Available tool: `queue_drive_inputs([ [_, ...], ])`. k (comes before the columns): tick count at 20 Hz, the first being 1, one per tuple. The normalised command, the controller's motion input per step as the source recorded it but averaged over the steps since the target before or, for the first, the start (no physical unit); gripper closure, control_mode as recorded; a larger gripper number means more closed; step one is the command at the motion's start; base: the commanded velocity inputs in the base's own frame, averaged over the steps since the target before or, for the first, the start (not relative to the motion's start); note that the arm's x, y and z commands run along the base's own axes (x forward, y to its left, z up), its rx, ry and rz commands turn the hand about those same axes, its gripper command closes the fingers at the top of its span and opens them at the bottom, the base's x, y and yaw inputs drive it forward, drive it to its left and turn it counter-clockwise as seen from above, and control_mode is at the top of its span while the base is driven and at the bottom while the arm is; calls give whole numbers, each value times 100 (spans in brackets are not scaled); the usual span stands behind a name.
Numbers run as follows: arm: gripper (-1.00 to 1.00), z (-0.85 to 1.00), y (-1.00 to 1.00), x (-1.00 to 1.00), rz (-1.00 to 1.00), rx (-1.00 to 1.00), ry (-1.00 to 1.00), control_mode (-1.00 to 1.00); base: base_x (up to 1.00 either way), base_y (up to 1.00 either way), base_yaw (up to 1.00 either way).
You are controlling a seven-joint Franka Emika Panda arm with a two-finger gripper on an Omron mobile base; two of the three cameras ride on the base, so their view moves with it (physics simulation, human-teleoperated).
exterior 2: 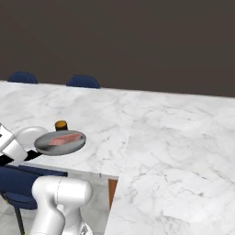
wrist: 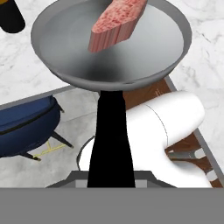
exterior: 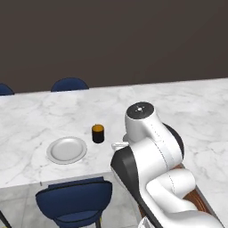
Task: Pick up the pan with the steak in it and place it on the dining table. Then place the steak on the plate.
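while my gripper (wrist: 110, 173) is clamped on the handle, the pan (exterior 2: 60, 142) hangs above the table's (exterior 2: 160, 137) near edge; a tilt could slide the steak (exterior 2: 64, 139) off before touchdown.

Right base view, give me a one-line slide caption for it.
Gripper holds the pan by its handle, steak inside, at the table's near edge.
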Motion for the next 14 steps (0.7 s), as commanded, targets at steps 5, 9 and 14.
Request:
queue_drive_inputs([
  [5,100,0,-1,8,1,0,0,-100,9,-2,0],
  [9,100,0,0,0,0,0,0,-100,0,0,0],
  [14,100,-9,-1,0,1,2,0,-100,0,0,0],
])
